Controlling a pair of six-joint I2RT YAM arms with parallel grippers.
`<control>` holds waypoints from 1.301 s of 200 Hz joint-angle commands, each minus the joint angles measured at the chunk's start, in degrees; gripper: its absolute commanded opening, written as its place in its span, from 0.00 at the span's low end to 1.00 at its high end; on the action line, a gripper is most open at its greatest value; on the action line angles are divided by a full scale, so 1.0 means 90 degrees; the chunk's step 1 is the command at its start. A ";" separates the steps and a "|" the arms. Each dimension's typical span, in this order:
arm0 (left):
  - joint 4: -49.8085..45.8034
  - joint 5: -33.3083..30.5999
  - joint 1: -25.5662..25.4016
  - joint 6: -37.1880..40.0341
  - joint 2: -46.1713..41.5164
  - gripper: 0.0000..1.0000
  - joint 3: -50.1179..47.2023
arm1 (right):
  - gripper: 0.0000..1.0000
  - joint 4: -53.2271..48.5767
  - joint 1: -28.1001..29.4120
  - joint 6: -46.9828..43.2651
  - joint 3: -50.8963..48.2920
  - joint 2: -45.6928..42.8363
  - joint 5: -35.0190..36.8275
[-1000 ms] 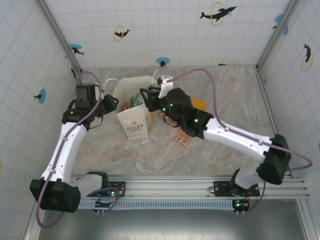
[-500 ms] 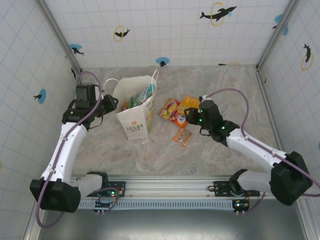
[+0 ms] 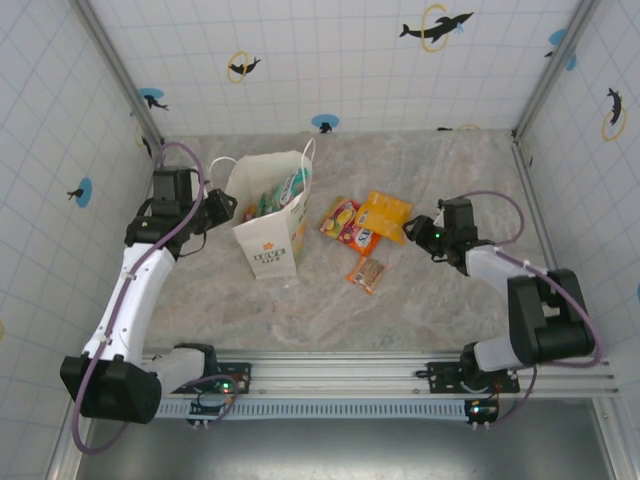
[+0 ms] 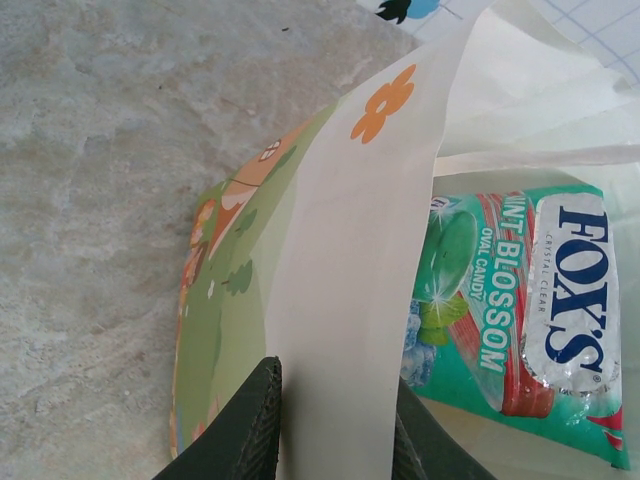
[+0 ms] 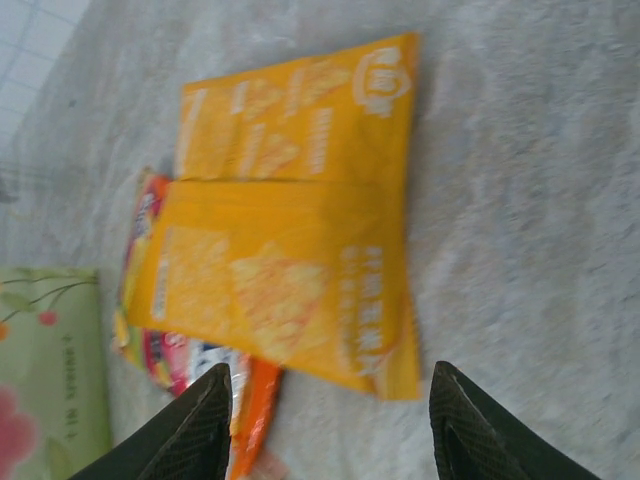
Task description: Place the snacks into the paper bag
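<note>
**Right jaws open, yellow packets just ahead and to the left**

Your right gripper (image 3: 422,233) is released and holds nothing. In the right wrist view the right gripper's fingers stand wide apart over bare table (image 5: 520,200).

- The two overlapped yellow packets (image 5: 285,270) lie just ahead of the jaws and a little to their left, flat on the table.
- In the overhead view that means they sit between the gripper and the paper bag (image 3: 268,235).
- The near packet's long axis looks to run across the view, in line with the way the jaws close. You'd likely want its near edge or corner, not its full width.
- A red packet (image 3: 340,219) is tucked under the yellow ones on the bag side.
- A small orange packet (image 3: 367,272) lies apart, nearer the arm bases.
- The right arm is clearly the nearer one to all of these.

Your left gripper (image 4: 335,432) is clenched on the paper bag's wall at its left side, and the mouth stands open. A green mint packet (image 4: 510,300) is already inside.
</note>
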 commanded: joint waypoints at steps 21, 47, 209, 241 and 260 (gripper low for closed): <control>0.0062 -0.0058 0.0015 0.0073 0.0029 0.27 0.0033 | 0.58 0.1510 -0.0282 0.0298 0.0367 0.0993 -0.1215; 0.0059 -0.0088 0.0020 0.0053 0.0008 0.27 0.0017 | 0.58 0.1504 -0.0288 0.0061 0.0728 0.1521 -0.1197; -0.0029 -0.0234 0.0023 -0.0027 -0.0065 0.27 0.0009 | 0.29 0.2341 -0.0495 0.0516 0.1307 0.2936 -0.1587; -0.0019 -0.0229 0.0024 -0.0020 -0.0066 0.26 0.0007 | 0.16 0.2521 -0.0496 0.0588 0.1198 0.2801 -0.1566; -0.0018 -0.0211 0.0021 -0.0015 -0.0068 0.27 0.0010 | 0.11 0.2563 -0.0495 0.0599 0.1141 0.2653 -0.1552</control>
